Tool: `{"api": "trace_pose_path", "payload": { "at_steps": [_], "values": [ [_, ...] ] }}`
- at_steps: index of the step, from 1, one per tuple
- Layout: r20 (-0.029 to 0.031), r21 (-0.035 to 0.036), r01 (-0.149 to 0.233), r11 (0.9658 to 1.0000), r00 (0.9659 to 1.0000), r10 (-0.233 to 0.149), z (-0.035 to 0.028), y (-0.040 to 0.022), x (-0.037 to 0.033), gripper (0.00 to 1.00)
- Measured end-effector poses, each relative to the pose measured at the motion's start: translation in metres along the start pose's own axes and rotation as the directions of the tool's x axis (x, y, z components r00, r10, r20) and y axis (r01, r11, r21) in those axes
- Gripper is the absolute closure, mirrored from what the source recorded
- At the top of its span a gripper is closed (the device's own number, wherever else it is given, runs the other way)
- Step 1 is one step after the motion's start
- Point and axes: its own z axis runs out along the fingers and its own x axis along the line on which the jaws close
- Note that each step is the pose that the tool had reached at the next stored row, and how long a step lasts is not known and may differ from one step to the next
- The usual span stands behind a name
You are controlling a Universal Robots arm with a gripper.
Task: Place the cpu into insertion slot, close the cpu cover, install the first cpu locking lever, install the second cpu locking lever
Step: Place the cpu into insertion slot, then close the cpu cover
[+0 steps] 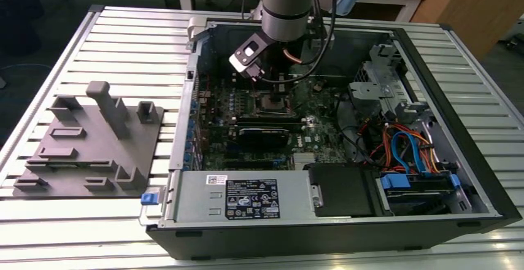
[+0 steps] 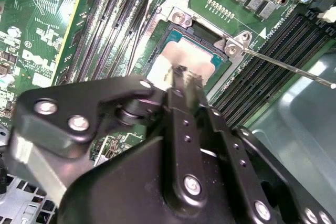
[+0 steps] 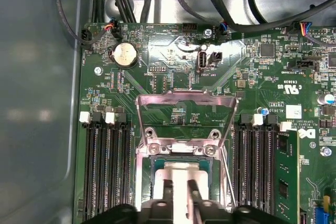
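Straight under the end effector (image 3: 180, 183), the cpu (image 3: 181, 168) fills the slot (image 3: 153, 177). Just beyond it the cover (image 3: 184, 98) stands swung open. Memory slots (image 3: 105, 171) flank both sides, and a thin lever (image 2: 283, 65) juts out close alongside.

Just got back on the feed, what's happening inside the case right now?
The arm's black gripper hangs low over the small square dark socket with a silvery rim on the green circuit board. The flat square chip with a dull silver top lies in that socket, right under the gripper. The thin square silvery cover frame is swung open, off the socket, and a thin metal locking lever sticks out unlatched.
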Motion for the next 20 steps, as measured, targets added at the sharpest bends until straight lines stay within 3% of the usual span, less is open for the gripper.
{"api": "trace_pose_path", "payload": {
  "at_steps": [5,20],
  "values": [
    [0.0000,0.0002,0.000,1.0000,1.0000,0.000,0.0000,0.0000,0.0000,0.90],
    [0.0001,0.0011,0.000,1.0000,1.0000,0.000,0.0000,0.0000,0.0000,0.90]
  ]
}}
